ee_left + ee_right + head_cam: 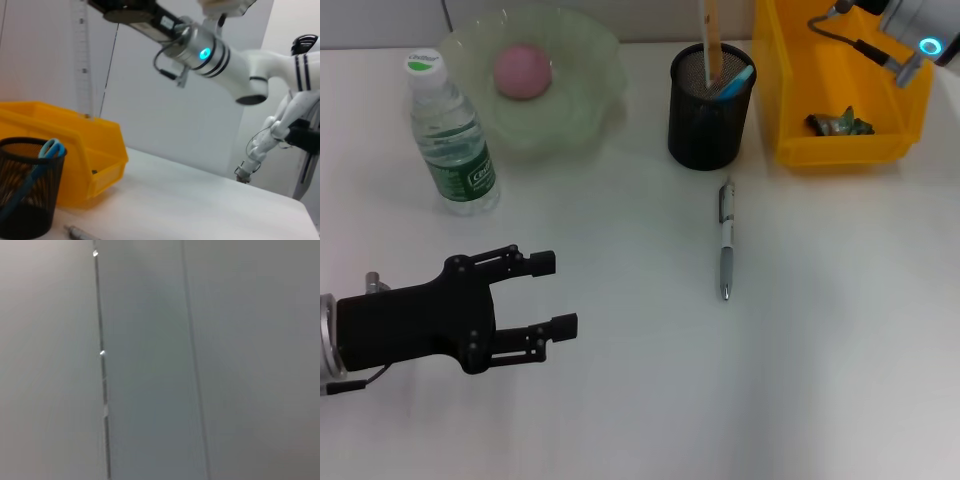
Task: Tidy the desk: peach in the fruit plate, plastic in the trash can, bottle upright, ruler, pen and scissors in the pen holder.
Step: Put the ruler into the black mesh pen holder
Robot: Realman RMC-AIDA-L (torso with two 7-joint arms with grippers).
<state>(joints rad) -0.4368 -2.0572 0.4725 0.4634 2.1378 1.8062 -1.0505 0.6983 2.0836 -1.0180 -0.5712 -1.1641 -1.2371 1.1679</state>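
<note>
Currently listed: pen [725, 240], slim silver barrel with dark grip, lying flat on the desk [840, 330] just before the pen holder [710, 108]. My left gripper [552, 294] hovers spread, empty, well apart.

Plain grey wall panel [225, 365] fills right wrist frame; thin dark vertical seam [102, 390] left of centre, fainter second seam [195, 365] near middle. Same pale wall [165, 120] forms background across left wrist frame, centre.
</note>
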